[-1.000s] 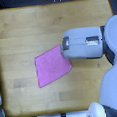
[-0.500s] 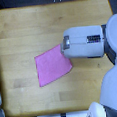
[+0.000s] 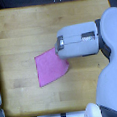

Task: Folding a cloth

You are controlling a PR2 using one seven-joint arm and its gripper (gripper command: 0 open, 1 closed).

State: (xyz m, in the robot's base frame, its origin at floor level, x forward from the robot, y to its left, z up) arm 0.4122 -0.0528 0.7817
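The cloth is seen lying flat on the wooden surface, slightly below the middle of the exterior view. It is a plain pink-magenta piece with four sides, set at a slant so that one corner points toward 9 o'clock and another toward 6 o'clock. No fold is visible in it; the fabric is spread in a single layer as far as can be told. Its corner toward 1 o'clock is covered by the robot's arm, so the edge there is hidden.

The hand is found at that covered corner, at the end of a bulky grey-and-white forearm that reaches in from 3 o'clock. The fingers themselves are hidden under the housing and blurred, so whether the hand is open, closed, or gripping the cloth cannot be told. Contact with the fabric cannot be confirmed either.

The surface is a light wooden board with clipped corners, far larger than the cloth. More of the robot's white body is seen toward 4 o'clock.
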